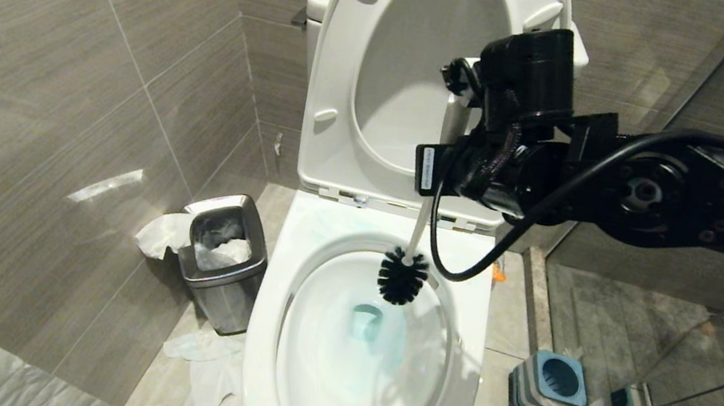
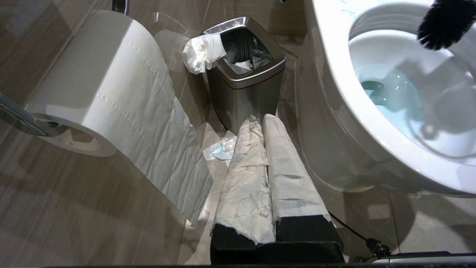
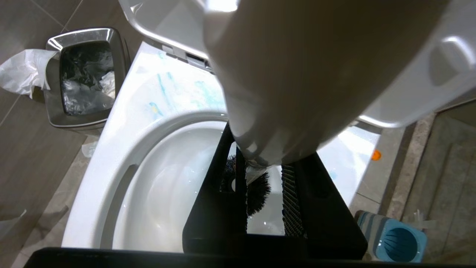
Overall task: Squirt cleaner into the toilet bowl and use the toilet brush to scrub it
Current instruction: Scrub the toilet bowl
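Note:
The white toilet bowl (image 1: 271,305) stands open in the middle, its seat and lid (image 1: 352,84) raised. Pale turquoise cleaner (image 1: 367,325) tints the water, and streaks of it (image 3: 163,87) mark the back rim. My right gripper (image 3: 264,163) reaches in from the right above the bowl's back edge and is shut on the white handle of the toilet brush (image 3: 297,74). The black bristle head (image 1: 403,276) hangs just inside the bowl's back rim, above the water. My left gripper (image 2: 260,119) is shut, its fingers wrapped in white, low beside the bowl's left side.
A square steel waste bin (image 1: 223,261) with a liner stands left of the toilet, with crumpled tissue (image 1: 211,354) on the floor beside it. The grey-and-blue brush holder (image 1: 553,382) sits on the floor at the right, by a glass partition (image 1: 674,358). A toilet roll (image 2: 104,85) hangs at the left wall.

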Tool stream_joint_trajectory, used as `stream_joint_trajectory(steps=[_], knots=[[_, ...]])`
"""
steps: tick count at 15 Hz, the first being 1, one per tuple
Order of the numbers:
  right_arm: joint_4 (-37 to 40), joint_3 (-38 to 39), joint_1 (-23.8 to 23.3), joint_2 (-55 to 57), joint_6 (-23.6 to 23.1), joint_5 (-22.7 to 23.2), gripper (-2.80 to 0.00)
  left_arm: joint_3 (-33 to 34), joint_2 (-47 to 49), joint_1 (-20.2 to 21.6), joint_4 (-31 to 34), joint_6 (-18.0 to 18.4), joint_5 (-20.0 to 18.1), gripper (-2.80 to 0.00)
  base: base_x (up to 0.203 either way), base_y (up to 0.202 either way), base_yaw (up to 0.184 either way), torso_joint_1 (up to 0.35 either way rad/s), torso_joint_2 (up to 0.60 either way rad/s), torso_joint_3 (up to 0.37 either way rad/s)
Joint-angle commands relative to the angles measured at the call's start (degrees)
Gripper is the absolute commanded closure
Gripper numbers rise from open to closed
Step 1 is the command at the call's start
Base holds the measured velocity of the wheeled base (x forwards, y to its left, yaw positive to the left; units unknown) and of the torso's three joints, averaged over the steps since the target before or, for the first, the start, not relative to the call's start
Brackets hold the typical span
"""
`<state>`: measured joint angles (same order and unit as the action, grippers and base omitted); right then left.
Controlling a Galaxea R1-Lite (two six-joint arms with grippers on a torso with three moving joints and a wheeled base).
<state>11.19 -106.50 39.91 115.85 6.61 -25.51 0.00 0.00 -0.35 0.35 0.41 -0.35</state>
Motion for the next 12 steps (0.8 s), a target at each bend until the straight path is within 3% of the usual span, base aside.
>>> stream_joint_trajectory(steps=[1, 6, 12], knots=[[0.08, -1.57, 0.11, 3.98, 0.16, -0.14, 0.00, 0.09, 0.00, 0.00, 0.00, 0.02, 0.00, 0.00, 0.000, 0.000, 0.000, 0.000, 0.00, 0.000], [-0.13, -6.59, 0.08, 11.42, 2.51, -1.61, 0.00, 0.09, 0.00, 0.00, 0.00, 0.02, 0.00, 0.00, 0.000, 0.000, 0.000, 0.000, 0.00, 0.000], [-5.52, -6.79, 0.25, 16.46, 2.40, -2.87, 0.00, 0.09, 0.00, 0.00, 0.00, 0.02, 0.00, 0.00, 0.000, 0.000, 0.000, 0.000, 0.00, 0.000]])
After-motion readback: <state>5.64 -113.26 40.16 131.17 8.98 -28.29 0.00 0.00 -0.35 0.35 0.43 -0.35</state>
